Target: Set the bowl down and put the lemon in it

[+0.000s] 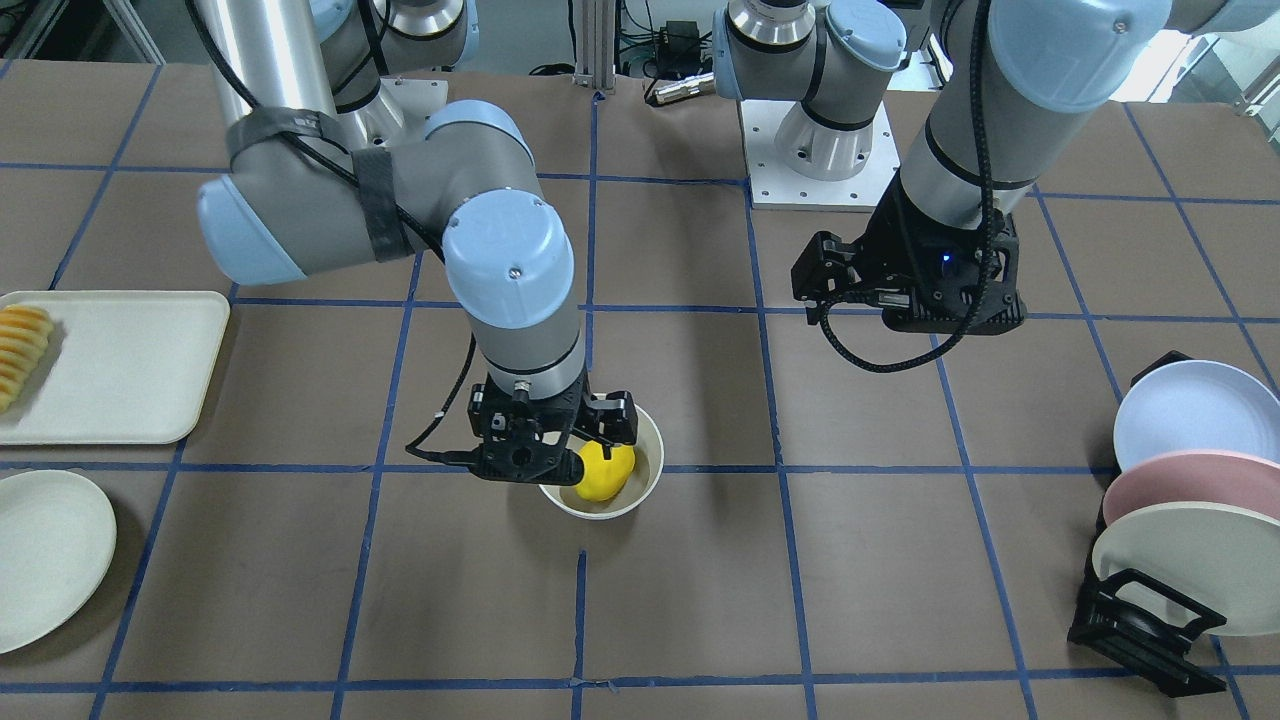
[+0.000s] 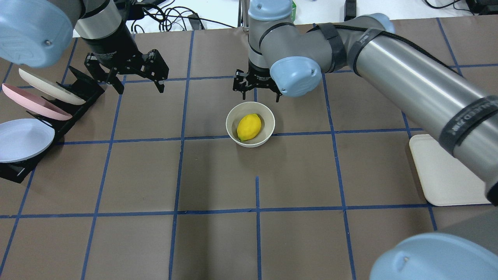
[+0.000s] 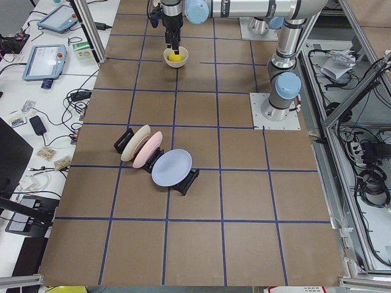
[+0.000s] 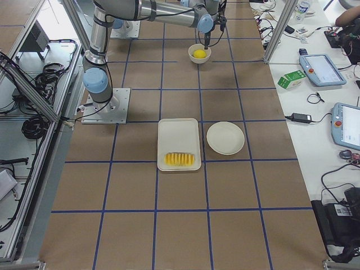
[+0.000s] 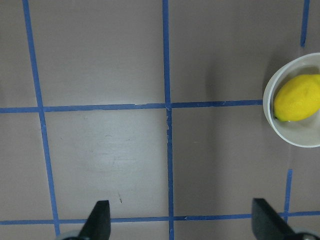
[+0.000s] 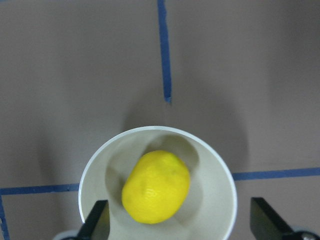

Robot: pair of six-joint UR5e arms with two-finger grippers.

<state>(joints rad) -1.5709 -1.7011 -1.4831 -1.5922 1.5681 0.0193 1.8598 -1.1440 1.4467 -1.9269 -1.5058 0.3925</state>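
Bowl (image 5: 292,136) cut by frame's right edge; right tool (image 1: 558,440) hides bowl rim part, seemingly lemon (image 1: 605,472) end too.

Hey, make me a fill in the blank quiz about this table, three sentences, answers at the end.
1. The bowl holds one yellow ____.
2. The right gripper hangs over the bowl with its jaws ____.
3. The rack near the left gripper holds ____ plates.
Missing words: lemon; open; three.
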